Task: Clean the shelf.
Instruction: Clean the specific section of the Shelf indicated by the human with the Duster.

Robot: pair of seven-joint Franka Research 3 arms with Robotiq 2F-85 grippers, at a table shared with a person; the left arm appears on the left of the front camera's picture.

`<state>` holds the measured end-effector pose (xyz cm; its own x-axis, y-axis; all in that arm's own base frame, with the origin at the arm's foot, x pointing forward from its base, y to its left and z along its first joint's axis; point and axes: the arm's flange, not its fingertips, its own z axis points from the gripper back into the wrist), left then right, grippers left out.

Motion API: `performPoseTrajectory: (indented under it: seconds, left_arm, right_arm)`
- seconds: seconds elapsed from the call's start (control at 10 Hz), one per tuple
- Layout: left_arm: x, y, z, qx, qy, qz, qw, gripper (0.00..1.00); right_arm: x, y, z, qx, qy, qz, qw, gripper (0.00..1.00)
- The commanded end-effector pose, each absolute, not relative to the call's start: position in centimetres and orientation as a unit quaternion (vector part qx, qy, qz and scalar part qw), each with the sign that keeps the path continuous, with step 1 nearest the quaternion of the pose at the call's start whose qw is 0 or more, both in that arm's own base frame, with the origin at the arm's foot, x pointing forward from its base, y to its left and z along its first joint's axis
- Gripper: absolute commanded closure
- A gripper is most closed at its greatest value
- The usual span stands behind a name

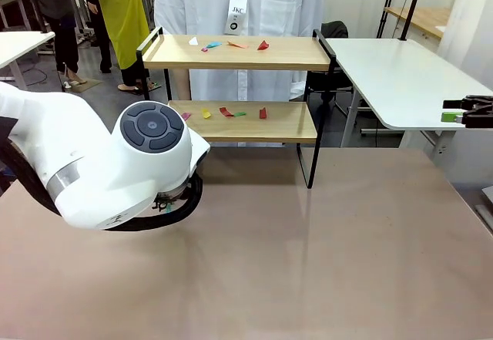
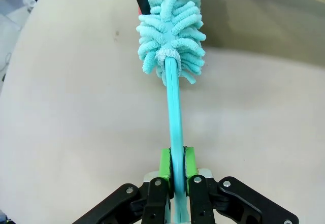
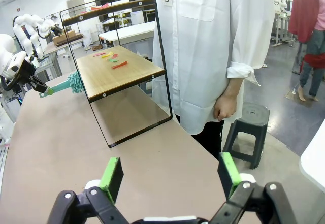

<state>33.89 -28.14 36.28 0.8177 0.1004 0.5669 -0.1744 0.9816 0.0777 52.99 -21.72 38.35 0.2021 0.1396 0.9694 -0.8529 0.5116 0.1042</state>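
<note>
Upper centre of the front view: the shelf [image 1: 293, 53] at the far edge of the brown table [image 1: 308, 247], coloured scraps [image 1: 236, 45] strewn over both boards, a person in a white coat [image 1: 262, 8] just behind. Bottom centre of the left wrist view: left gripper [image 2: 176, 163] clenched on the handle of a teal duster [image 2: 172, 87], fluffy head toward the top. Bottom of the right wrist view: right gripper [image 3: 170, 176] spread wide, grasping nothing.

- The left arm [image 1: 115, 170] came in low from the left side, its bulky white wrist facing the camera.
- The left tool [image 2: 176, 165] was clamped tight, green pads [image 2: 164, 164] pinching a teal duster handle [image 2: 174, 117].
- The right tool [image 3: 171, 177] hung level at the right side, jaws spread wide, holding nothing.
</note>
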Motion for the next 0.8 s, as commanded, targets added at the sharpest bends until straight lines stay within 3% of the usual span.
performPoseTrajectory:
  seconds: [0.0,0.7]
  left_arm:
    - [34.5,-27.5,35.5,0.064,-0.282,0.079,0.954,0.87]
    - [33.6,-25.6,35.7,0.094,-0.292,0.021,0.951,0.87]
  right_arm:
    - [53.1,-21.5,38.5,0.341,-0.522,0.358,0.695,0.0]
    - [53.1,-21.5,38.5,0.341,-0.522,0.358,0.695,0.0]
